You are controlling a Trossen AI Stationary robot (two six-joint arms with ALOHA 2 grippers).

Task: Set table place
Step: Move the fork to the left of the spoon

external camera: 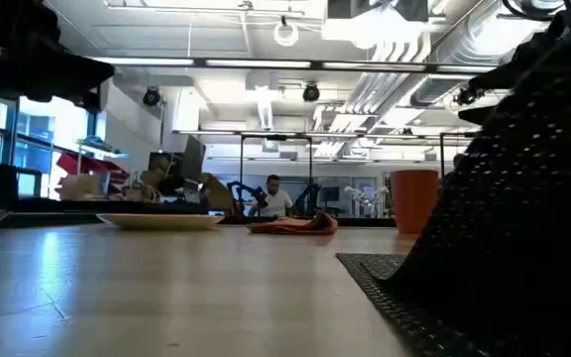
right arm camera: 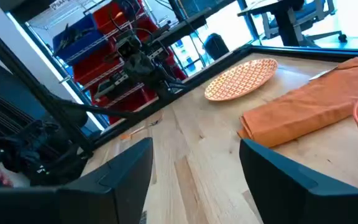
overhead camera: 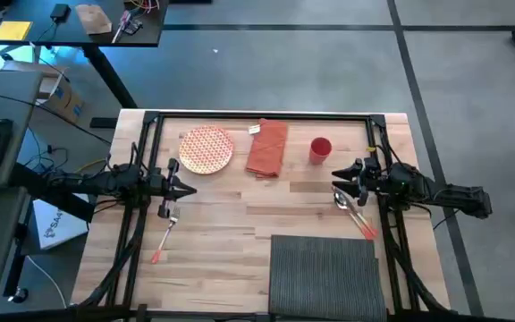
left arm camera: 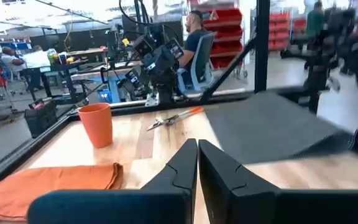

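Note:
The dark grey ribbed placemat (overhead camera: 327, 275) lies, one side curling up, at the table's near edge, right of centre. The round red-patterned plate (overhead camera: 206, 148), the folded orange napkin (overhead camera: 267, 148) and the orange cup (overhead camera: 320, 148) sit in a row along the far side. A fork with an orange handle (overhead camera: 163, 234) lies near the left side. A spoon and another orange-handled utensil (overhead camera: 356, 213) lie right of centre. My left gripper (overhead camera: 190, 190) hovers shut above the table, just past the fork's head. My right gripper (overhead camera: 335, 176) hovers open above the spoon's bowl.
A black rail frame (overhead camera: 257, 116) runs around the light wooden table. Bare wood (overhead camera: 257, 201) lies between the two grippers and left of the placemat. A dark desk with clutter (overhead camera: 79, 22) stands beyond the far left corner.

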